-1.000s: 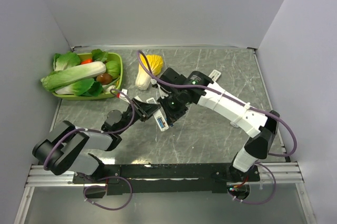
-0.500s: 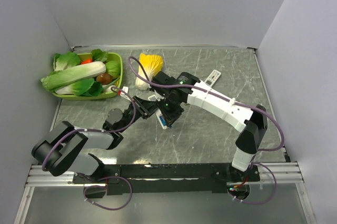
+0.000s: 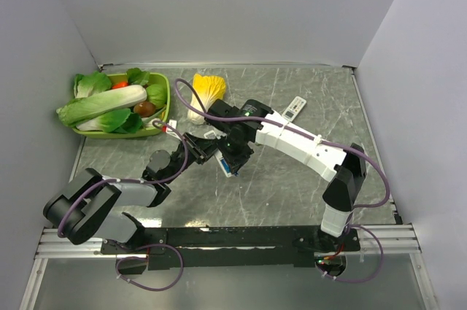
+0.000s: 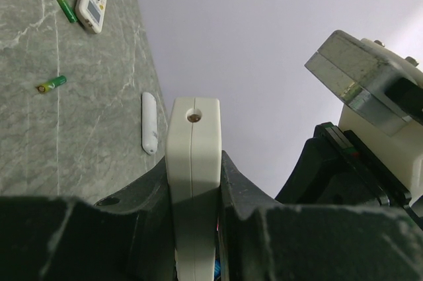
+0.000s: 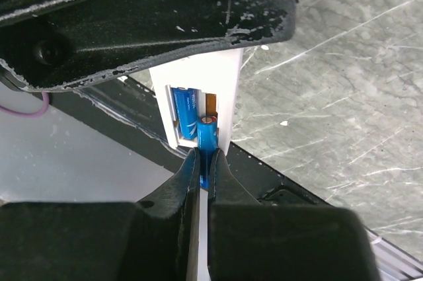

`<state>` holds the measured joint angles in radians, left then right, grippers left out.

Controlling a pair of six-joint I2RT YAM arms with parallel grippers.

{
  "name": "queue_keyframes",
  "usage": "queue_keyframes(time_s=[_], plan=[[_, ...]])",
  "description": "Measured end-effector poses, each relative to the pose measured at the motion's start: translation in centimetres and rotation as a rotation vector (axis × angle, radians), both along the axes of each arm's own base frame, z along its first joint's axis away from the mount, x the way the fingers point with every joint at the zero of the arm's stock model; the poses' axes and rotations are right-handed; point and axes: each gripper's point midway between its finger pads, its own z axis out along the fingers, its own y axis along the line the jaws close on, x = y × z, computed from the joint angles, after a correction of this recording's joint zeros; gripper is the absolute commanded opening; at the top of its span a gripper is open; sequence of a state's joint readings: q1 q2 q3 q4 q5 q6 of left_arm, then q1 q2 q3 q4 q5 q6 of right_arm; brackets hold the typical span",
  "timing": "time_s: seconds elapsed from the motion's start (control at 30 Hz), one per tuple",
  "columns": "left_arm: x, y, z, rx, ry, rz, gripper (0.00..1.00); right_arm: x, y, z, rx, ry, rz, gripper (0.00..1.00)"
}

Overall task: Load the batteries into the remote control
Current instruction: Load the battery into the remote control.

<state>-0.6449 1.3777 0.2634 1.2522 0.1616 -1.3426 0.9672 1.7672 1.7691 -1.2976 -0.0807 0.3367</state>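
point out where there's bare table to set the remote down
Widest bare table: the near strip between the held remote and the table's near edge. Also free: the back patch between the cabbage and the spare remote. Crowded: the middle around the held remote, the vegetable tray at back left, and beside the spare remote, where green batteries lie.

Table point(image 3: 292, 179) was grey marble, white veins. Held remote point(image 4: 193, 162) was off-white. Pinched battery point(image 5: 206, 141) was blue, seated battery point(image 5: 184, 110) blue too. Loose batteries point(image 4: 64, 5) were green. Spare remote point(image 4: 90, 0) was white, pale-blue panel. Basket point(image 3: 167, 100) was lime green, cabbage point(image 3: 208, 90) yellow-white. Right hand point(image 5: 203, 157) was black.
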Motion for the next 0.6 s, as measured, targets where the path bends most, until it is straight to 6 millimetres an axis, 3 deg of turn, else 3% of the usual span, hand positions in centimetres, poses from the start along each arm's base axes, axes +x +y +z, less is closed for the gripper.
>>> queue_keyframes(time_s=[0.27, 0.47, 0.6], plan=[[0.24, 0.18, 0.30, -0.011, 0.000, 0.023, 0.01, 0.46, 0.12, 0.34, -0.002, -0.022, -0.016, 0.09], [0.31, 0.30, 0.59, -0.016, -0.006, 0.033, 0.01, 0.69, 0.23, 0.56, 0.002, -0.032, -0.020, 0.19], [0.30, 0.32, 0.66, -0.017, -0.005, 0.036, 0.01, 0.77, 0.31, 0.62, 0.004, -0.037, -0.017, 0.21]])
